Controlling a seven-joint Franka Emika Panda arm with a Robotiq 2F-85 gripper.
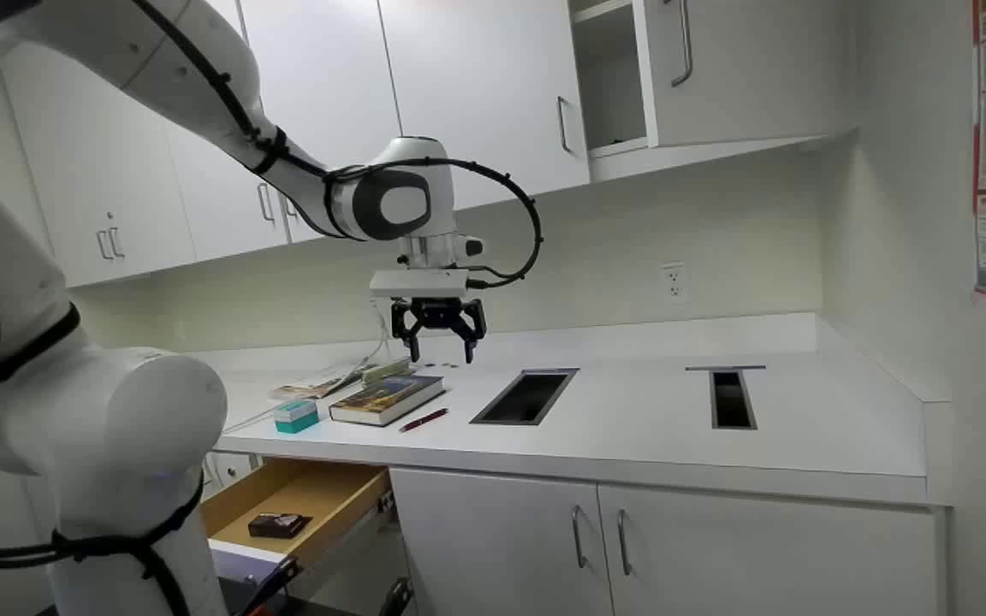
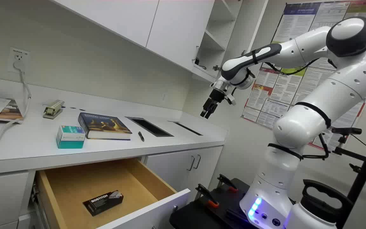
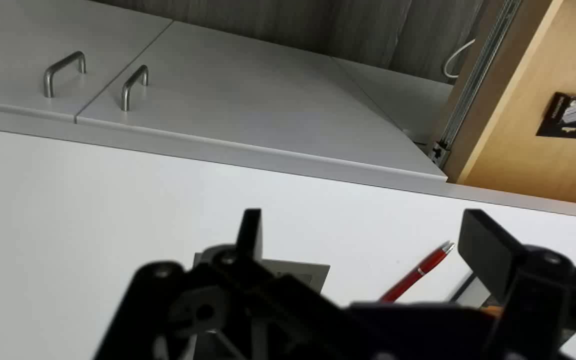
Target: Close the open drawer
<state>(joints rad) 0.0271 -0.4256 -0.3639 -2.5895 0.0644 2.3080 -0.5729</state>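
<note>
The drawer stands pulled out below the counter, with its tan wooden interior in both exterior views [image 1: 322, 492] [image 2: 75, 178]. Its white front panel [image 2: 157, 213] faces the robot's base, and only part of the metal handle shows. A black Bostitch box [image 2: 103, 202] lies inside it. The drawer also shows at the upper right of the wrist view [image 3: 528, 165], its front out of view there. My gripper [image 1: 442, 352] points down above the counter, apart from the drawer and higher than it. Its fingers are spread with nothing between them, as the wrist view also shows [image 3: 363, 225].
The counter [image 1: 630, 436] holds a book [image 2: 106, 125], a teal and white box [image 2: 71, 137], a red pen [image 3: 418, 272] and a stapler [image 2: 53, 109]. It has two dark cutouts. Cabinet doors with bar handles [image 1: 501, 539] sit beside the drawer. Clamps [image 2: 206, 194] stand near the robot base.
</note>
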